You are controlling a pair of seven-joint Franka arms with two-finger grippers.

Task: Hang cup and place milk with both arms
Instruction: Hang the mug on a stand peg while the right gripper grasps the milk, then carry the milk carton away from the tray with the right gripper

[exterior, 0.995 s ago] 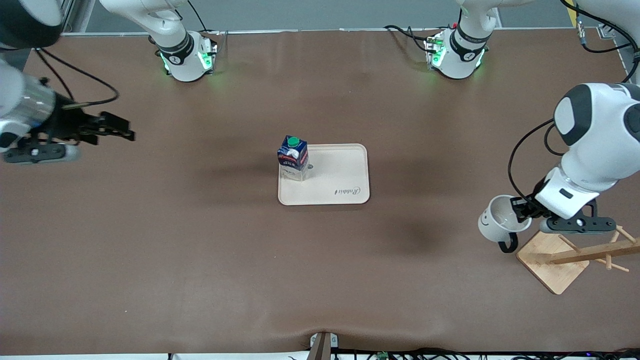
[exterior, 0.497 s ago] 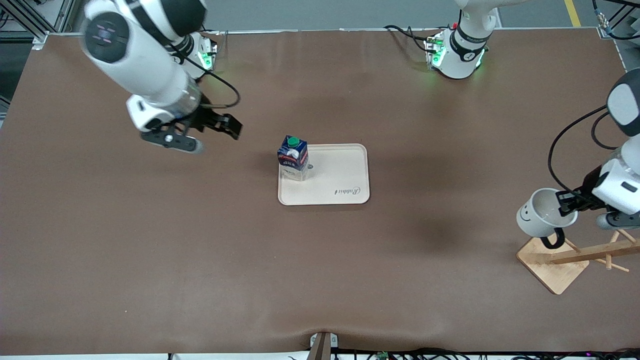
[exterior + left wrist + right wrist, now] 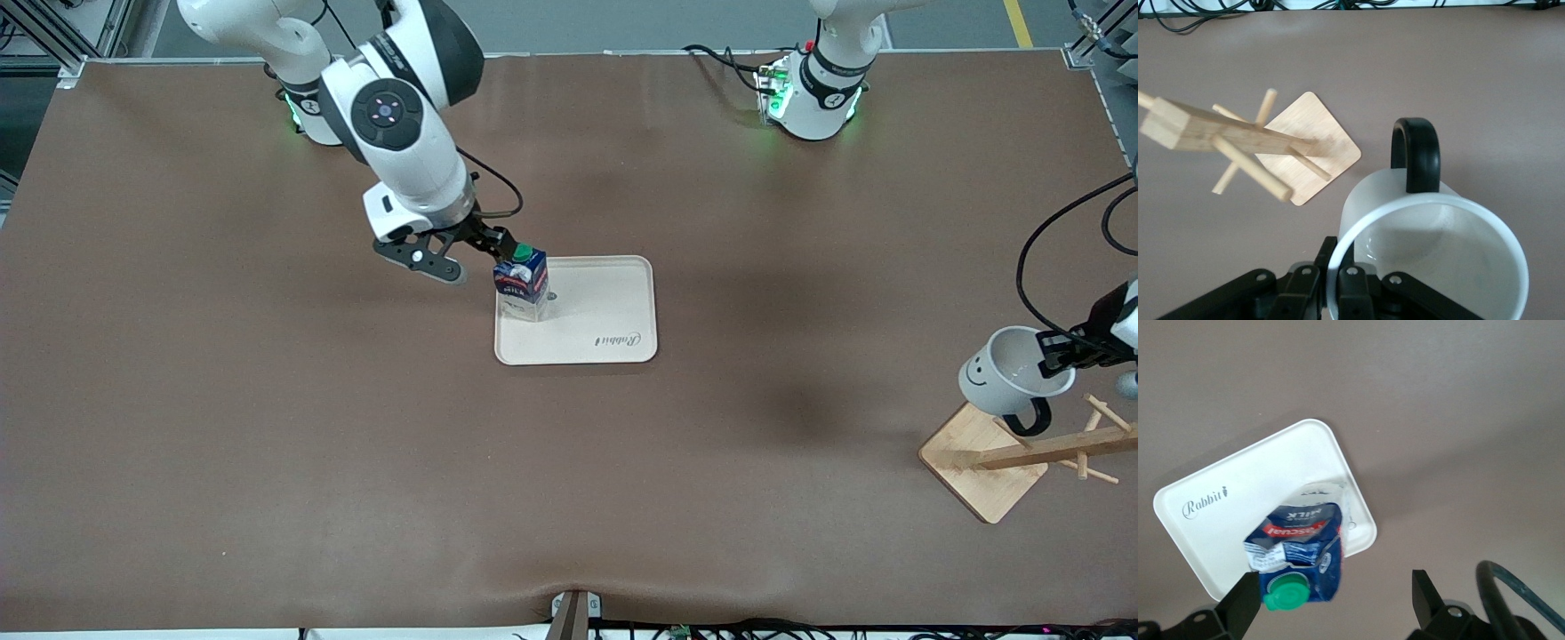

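1. My left tool (image 3: pixel 1060 354) pinched the rim of the cup (image 3: pixel 1005 371) tight. It held the cup in the air over the wooden rack (image 3: pixel 1022 451), at the left arm's end of the worktop (image 3: pixel 267 427).
2. I kept the black handle (image 3: pixel 1415 152) pointing out toward the pegs (image 3: pixel 1250 169), so I think it could slip onto one.
3. The milk (image 3: pixel 522 281) stood up on the tray (image 3: pixel 613 311), in the corner toward the right arm's end.
4. My right tool (image 3: pixel 496 246) was spread wide by the green cap (image 3: pixel 1286 594), grasping nothing.
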